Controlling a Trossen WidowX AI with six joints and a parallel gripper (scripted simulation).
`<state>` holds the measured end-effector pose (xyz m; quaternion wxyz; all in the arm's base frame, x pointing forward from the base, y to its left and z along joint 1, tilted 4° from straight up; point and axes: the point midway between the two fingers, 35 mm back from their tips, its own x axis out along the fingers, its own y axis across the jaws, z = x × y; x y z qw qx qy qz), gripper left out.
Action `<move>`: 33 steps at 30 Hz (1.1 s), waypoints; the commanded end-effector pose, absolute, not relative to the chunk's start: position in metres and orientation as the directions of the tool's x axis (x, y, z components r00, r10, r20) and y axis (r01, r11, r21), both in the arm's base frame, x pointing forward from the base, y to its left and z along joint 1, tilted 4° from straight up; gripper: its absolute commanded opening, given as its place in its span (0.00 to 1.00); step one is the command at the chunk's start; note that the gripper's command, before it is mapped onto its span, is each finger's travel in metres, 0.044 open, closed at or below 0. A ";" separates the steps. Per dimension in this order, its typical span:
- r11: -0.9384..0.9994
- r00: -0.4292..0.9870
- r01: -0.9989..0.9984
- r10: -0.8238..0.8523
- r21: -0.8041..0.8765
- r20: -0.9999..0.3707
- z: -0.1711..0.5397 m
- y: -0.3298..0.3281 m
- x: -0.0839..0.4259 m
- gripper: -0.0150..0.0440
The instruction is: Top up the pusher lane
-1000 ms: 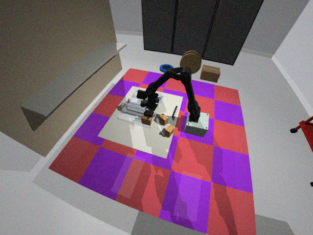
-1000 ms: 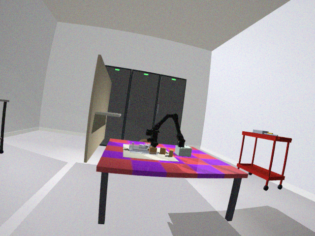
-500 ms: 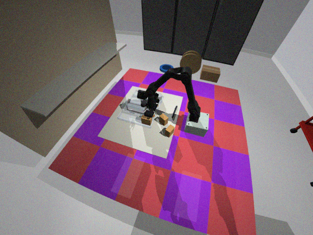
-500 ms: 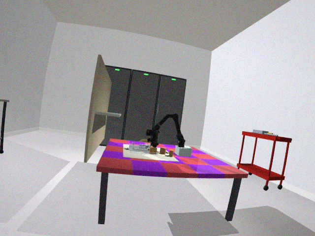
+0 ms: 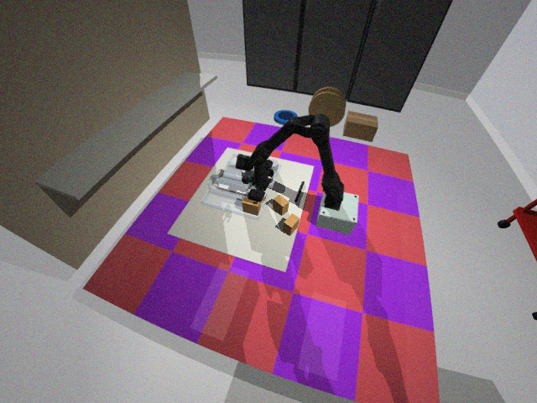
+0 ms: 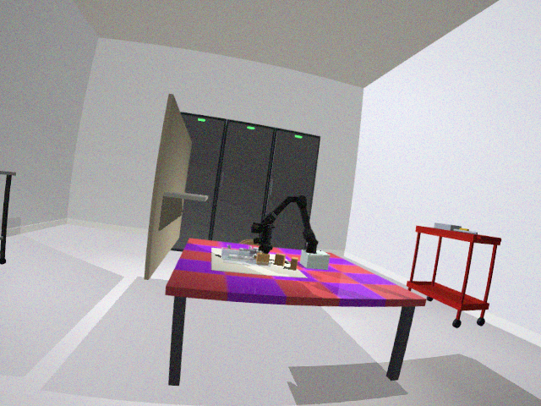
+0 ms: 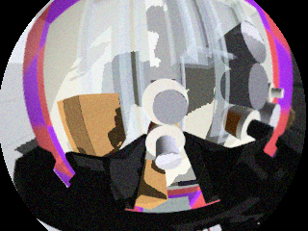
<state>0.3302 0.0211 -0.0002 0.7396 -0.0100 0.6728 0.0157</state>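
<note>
My gripper [image 5: 257,196] [image 6: 265,251] [image 7: 164,136] is shut on a jar with a white rim and a grey top [image 7: 167,160], seen between its fingers in the wrist view. Another white-rimmed jar with a grey top [image 7: 169,107] stands straight ahead of it, close to or touching it; the overlap hides the gap. The clear rack [image 5: 212,200] [image 6: 236,256] with its lanes lies under and beyond the gripper. The pusher plate, the front stop and the bottoms of both jars cannot be made out.
An orange-brown block [image 5: 251,206] [image 6: 262,258] [image 7: 91,122] sits near the rack's front corner. Two more blocks [image 5: 280,204] [image 5: 290,224] stand on the pale mat [image 5: 256,243]. A brown jar [image 7: 234,121] and grey round shapes [image 7: 258,87] are at the wrist view's right. A dark bar [image 5: 299,191] lies near the base.
</note>
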 end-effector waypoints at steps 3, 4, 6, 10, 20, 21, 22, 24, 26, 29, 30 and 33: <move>0.999 0.094 -0.037 0.008 0.005 -0.996 0.000 0.021 0.330 0.30; 0.999 0.094 -0.037 0.008 0.005 -0.996 0.000 0.021 0.330 0.34; 0.999 0.094 -0.037 0.008 0.005 -0.996 0.000 0.021 0.330 0.43; 0.999 0.094 -0.037 0.008 0.005 -0.996 0.000 0.021 0.330 0.61; 0.999 0.094 -0.037 0.008 0.005 -0.996 0.011 0.021 0.329 0.77; 0.999 0.094 -0.037 0.008 0.005 -0.996 0.016 0.021 0.329 0.77; 0.999 0.094 -0.037 0.008 0.005 -0.995 0.019 0.021 0.329 0.77; 0.999 0.094 -0.037 0.008 0.005 -0.995 0.020 0.021 0.328 0.77; 0.999 0.094 -0.037 0.008 0.005 -0.995 0.020 0.021 0.328 0.77; 0.999 0.094 -0.037 0.008 0.005 -0.996 0.020 0.021 0.328 0.77; 0.999 0.094 -0.037 0.008 0.005 -0.996 0.020 0.021 0.327 0.77; 0.999 0.094 -0.037 0.008 0.005 -0.996 0.020 0.021 0.320 0.77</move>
